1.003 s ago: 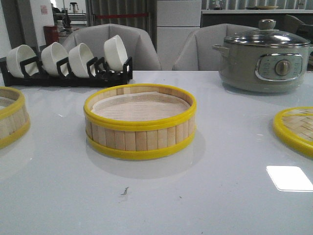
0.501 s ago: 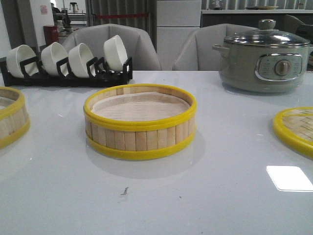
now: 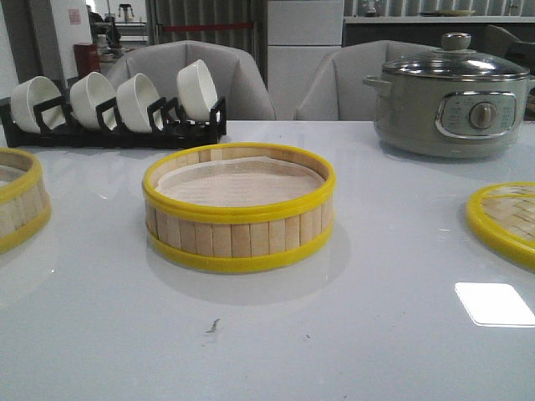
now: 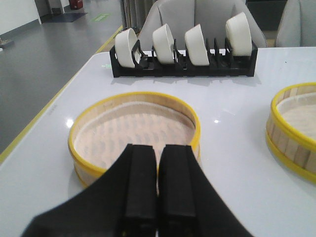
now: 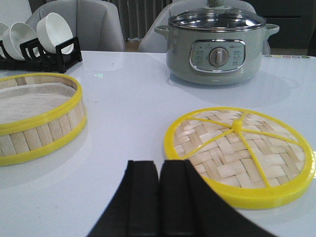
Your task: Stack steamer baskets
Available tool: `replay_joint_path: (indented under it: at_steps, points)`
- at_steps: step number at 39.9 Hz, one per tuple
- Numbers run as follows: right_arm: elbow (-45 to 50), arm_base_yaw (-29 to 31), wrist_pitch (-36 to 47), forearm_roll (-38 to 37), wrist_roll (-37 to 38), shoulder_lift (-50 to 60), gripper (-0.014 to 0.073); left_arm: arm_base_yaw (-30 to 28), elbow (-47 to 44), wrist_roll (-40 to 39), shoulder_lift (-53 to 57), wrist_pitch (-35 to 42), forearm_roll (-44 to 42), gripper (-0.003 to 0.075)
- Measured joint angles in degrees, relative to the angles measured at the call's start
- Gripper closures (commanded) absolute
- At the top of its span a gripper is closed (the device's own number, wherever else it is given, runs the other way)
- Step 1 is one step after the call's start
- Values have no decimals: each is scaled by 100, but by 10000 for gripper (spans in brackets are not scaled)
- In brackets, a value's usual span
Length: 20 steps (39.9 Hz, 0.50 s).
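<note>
A glossy white surface (image 3: 401, 351) fills the lower frame, with a bright square glare patch (image 3: 495, 303) at lower right. Behind it stand two grey upholstered chairs (image 3: 188, 75), upper centre. A white cabinet (image 3: 305, 42) sits behind them, a shelf (image 3: 435, 18) at upper right. The left wrist view shows grey polished floor (image 4: 44, 54) at upper left.

Both wrists: matte black jaws, flat rectangular pads, flared black bases.

L hand (image 4: 158, 182) closed, over near basket (image 4: 134, 133); 2nd basket (image 4: 296, 128) apart; bowl rack (image 4: 182, 61) behind.
</note>
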<state>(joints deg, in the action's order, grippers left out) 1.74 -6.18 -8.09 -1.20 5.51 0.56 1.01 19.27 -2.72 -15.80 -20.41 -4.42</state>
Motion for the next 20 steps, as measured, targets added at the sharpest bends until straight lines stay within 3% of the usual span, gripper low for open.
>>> replay_joint_path:
  at_steps: [10, 20]
  points:
    - [0, 0, 0, 0, 0, 0, 544, 0, 3213, 21, -2768, -1140, -142, 625]
    - [0, 0, 0, 0, 0, 0, 544, 175, 4344, 183, -3967, -2276, -164, 625]
